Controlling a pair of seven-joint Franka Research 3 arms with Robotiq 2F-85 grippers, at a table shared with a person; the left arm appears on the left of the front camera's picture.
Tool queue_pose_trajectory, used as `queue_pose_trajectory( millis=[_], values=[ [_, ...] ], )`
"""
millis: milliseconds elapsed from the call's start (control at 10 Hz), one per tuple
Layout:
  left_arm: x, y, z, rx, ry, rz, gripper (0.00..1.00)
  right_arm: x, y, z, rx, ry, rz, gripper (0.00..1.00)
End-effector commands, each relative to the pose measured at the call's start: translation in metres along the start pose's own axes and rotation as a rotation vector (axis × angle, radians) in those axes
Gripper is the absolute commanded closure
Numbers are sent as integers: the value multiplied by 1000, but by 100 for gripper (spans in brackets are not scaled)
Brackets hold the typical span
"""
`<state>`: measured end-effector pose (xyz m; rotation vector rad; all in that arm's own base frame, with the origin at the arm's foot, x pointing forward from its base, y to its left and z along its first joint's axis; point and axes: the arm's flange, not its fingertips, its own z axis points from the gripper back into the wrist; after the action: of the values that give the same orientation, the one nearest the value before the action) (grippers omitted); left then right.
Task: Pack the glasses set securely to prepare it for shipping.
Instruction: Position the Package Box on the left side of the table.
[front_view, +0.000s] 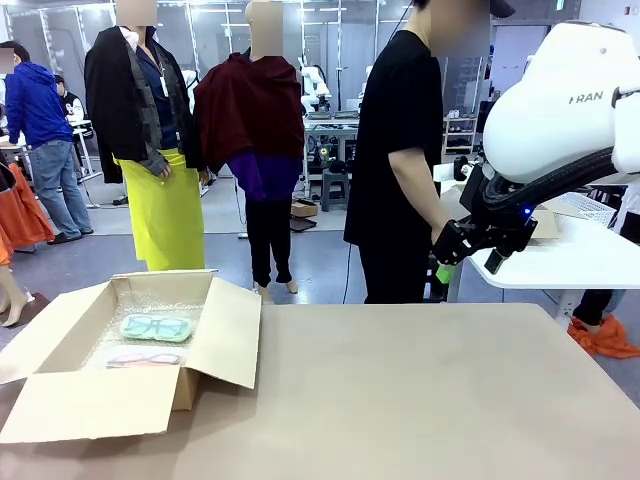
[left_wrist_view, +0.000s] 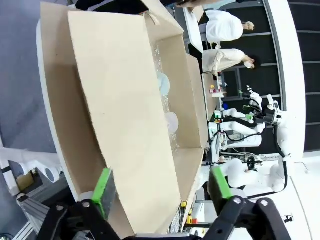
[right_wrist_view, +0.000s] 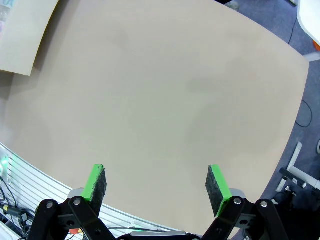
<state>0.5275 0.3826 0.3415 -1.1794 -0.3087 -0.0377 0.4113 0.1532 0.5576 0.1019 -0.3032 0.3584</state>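
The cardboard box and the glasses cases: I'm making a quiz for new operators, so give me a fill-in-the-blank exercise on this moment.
1. Both glasses cases lie inside the cardboard box, whose flaps are ____.
2. The mint-green case lies ____ from the robot than the pinkish-red case.
3. The cases rest on a lining of ____ wrap.
4. The right gripper hangs over the bare table with its jaws ____.

Missing words: open; farther; bubble; open
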Motion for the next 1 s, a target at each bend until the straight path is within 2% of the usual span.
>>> queue_pose_trajectory(
  millis=[0,900],
  values=[
    [1,7,-7,-14,17,8,0,0,0,2,-7,5,19,0],
    [1,7,-7,-14,17,8,0,0,0,2,-7,5,19,0]
  ],
)
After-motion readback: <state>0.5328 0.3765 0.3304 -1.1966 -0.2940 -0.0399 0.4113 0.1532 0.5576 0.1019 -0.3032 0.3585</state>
